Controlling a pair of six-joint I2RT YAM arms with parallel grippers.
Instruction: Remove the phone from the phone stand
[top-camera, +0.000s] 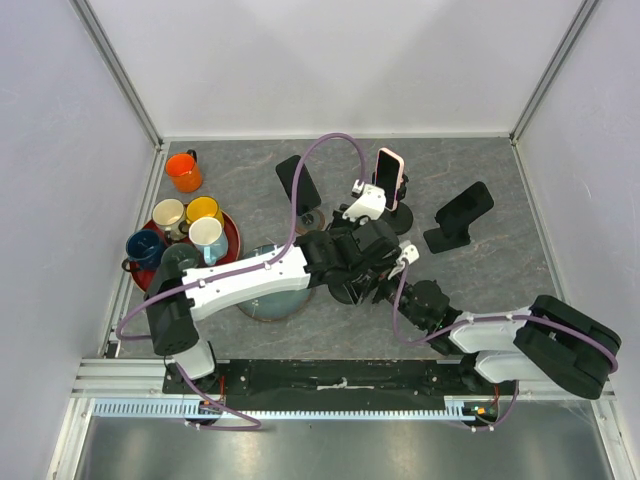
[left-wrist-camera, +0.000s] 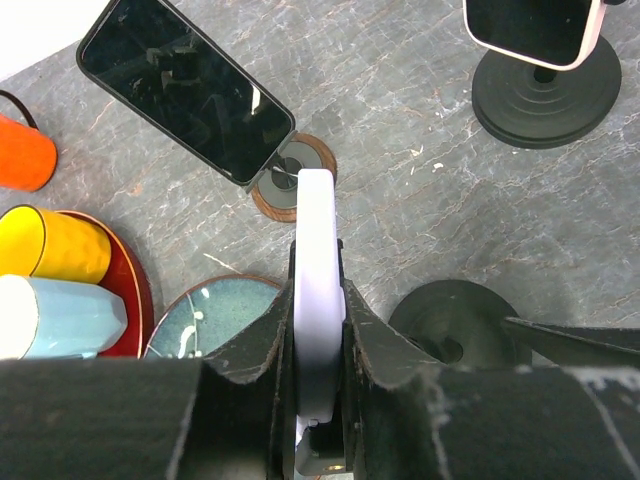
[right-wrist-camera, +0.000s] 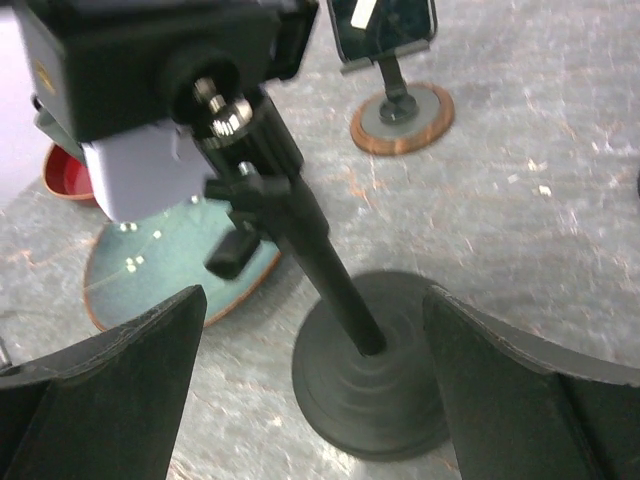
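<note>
**Risk: the stand comes up with the phone**

Left gripper is pinched on the lavender phone, one finger on each face, with the phone edge-on between them. The phone sits at the head of the black stand. From the right wrist view it looks seated in the cradle, not free yet.

Right gripper is spread wide, with its fingers open toward the stand's pole, holding nothing. I can't tell whether it touches the base.

What can bite:
- Nothing pins the stand. If the cradle grips the phone at all, my lift drags the whole stand up or tips it, since it's a thin pole with the weight on top.
- If it tips, the teal plate is just beside the base and the red tray of cups is right behind that.
- My hold is on smooth flat faces. A snag at the cradle lip could let the phone slide through the pads or twist.
- Pulling off-axis from the cradle's slot would likely jam it harder.
- The dark phone on the wood-base stand is near, ahead of my left wrist. If the lavender phone pops free suddenly, I could overshoot into it.

My call is to clamp the right gripper on the pole or press down on the base first, then lift the phone straight out of the cradle
</note>
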